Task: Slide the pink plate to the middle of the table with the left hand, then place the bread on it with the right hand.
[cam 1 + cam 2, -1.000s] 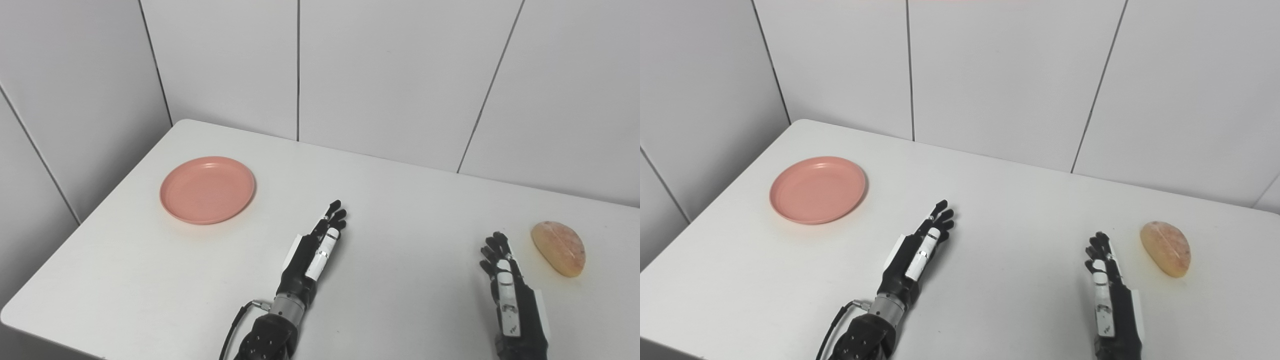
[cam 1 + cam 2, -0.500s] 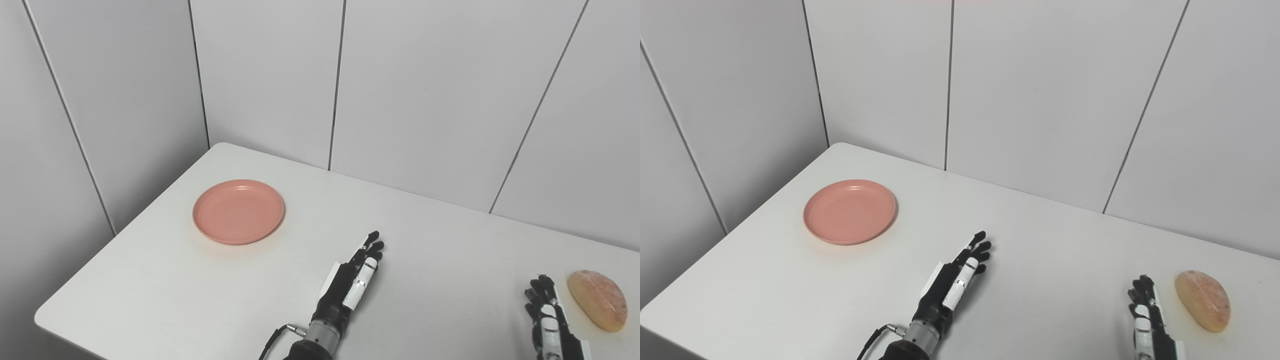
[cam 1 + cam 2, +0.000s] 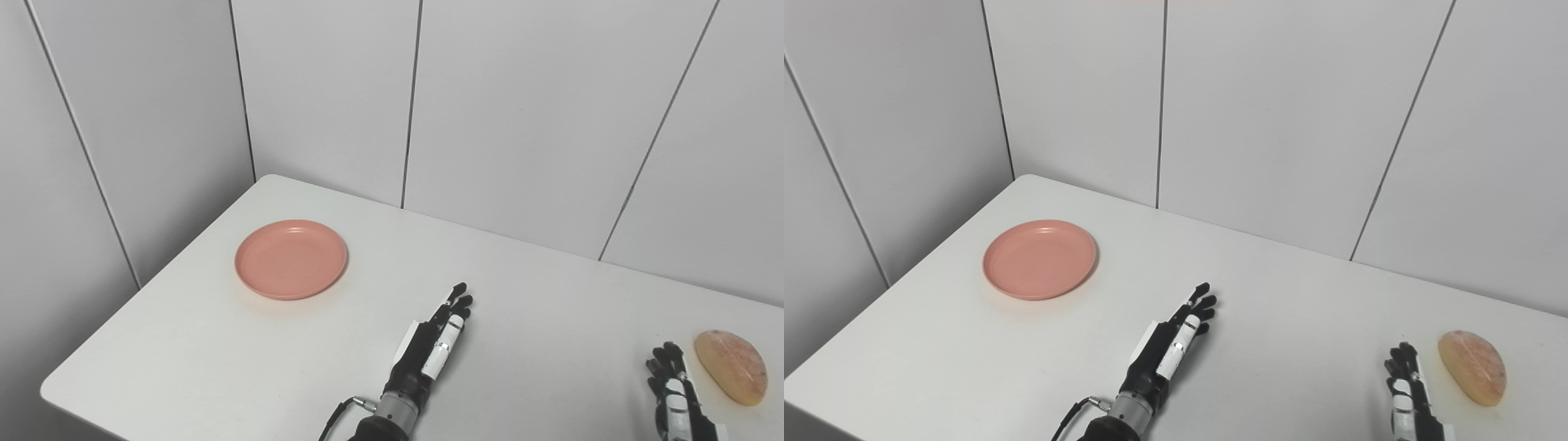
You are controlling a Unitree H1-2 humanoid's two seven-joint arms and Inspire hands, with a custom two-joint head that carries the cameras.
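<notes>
Pale grey wall panels (image 3: 520, 122) close off the far side of a white rectangular surface (image 3: 245, 367), where a round pink plastic plate (image 3: 291, 259) sits at the far left, well apart from both hands. Near the middle, the black-and-white left hand (image 3: 432, 352) lies empty with its fingers (image 3: 456, 300) stretched out straight toward the far right. At the near right edge the right hand (image 3: 1409, 392) holds nothing either, fingers extended, just beside an oval golden-brown bread roll (image 3: 1471, 366) but not touching it.
</notes>
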